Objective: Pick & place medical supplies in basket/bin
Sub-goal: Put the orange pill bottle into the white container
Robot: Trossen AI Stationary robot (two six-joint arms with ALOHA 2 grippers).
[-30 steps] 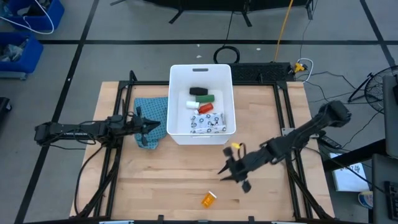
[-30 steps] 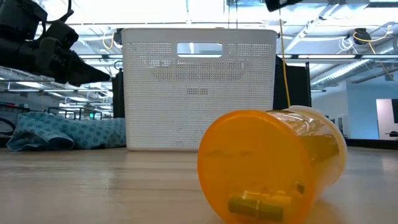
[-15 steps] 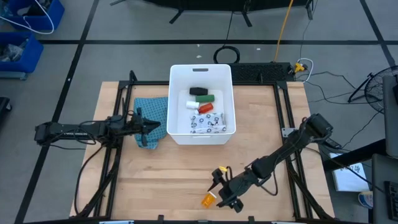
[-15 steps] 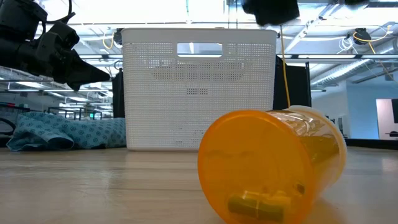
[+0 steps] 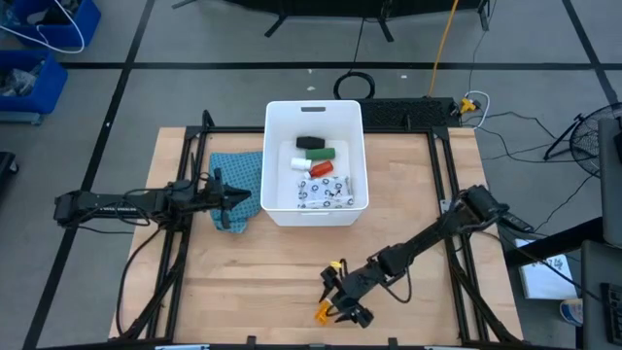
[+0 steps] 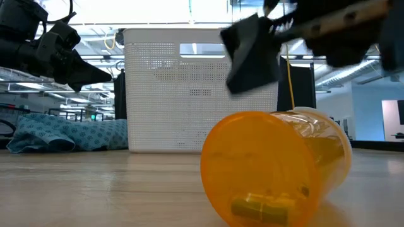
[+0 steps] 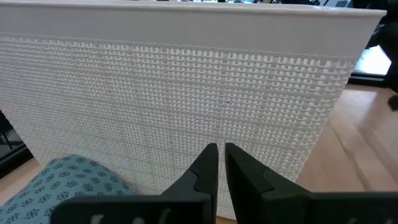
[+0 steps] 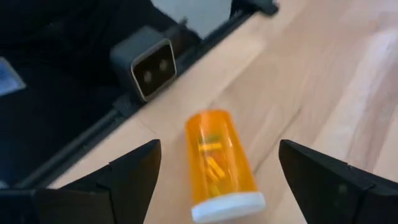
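nearly done: most supplies already in the white tub [image 5: 277, 117], only the orange vial [image 5: 326, 312] left lying on the bench [image 5: 253, 282] near its front edge. right gripper [image 5: 337, 297] over the vial, jaws wide, nothing held. left gripper [image 5: 226, 199] beside the tub above the teal cloth [image 5: 241, 175], jaws nearly closed, empty.

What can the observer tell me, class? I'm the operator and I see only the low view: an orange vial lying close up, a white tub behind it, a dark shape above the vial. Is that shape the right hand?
Observer: Yes. In the high view the right hand sits over the orange vial near the table's front edge.
Operator: Are its fingers open?
Observer: Open. The right wrist view shows one finger on each side of the vial, neither touching it.
Operator: What is in the tub?
Observer: The high view shows the white tub holding a black oblong, a green oblong and a red tube.
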